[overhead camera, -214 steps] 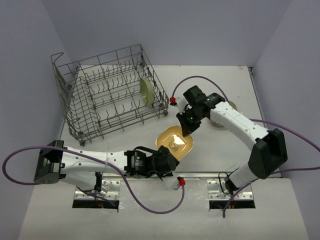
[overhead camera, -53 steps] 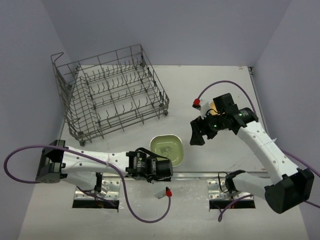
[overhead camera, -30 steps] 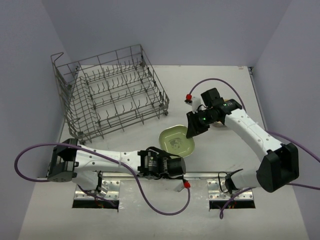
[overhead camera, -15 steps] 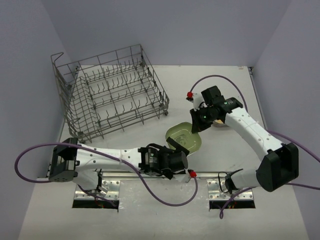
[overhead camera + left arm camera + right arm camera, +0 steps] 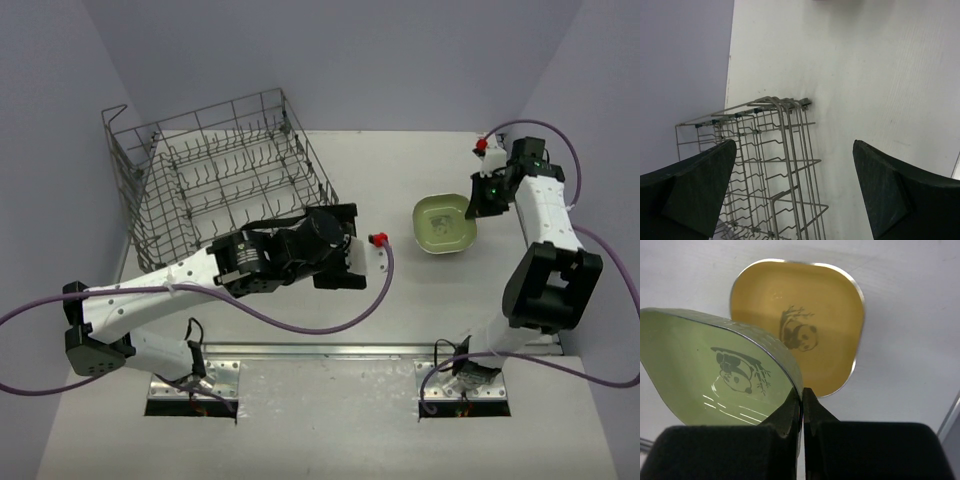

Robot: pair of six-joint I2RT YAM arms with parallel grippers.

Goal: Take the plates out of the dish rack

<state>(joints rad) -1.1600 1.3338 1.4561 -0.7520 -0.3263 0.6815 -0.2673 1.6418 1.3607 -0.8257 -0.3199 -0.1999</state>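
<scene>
The right gripper (image 5: 802, 397) is closed on the rim of the green plate (image 5: 715, 385), which is held tilted just above 1 yellow plate (image 5: 805, 315) lying flat on the bench (image 5: 400, 160) at about 3 o'clock. The left gripper (image 5: 794, 145) is spread wide, nothing between its fingers, beside the 4 o'clock corner of the dish rack (image 5: 220, 200), which is set at 10 o'clock.

A robot lab: white table (image 5: 420, 300), blank walls (image 5: 400, 70)
</scene>
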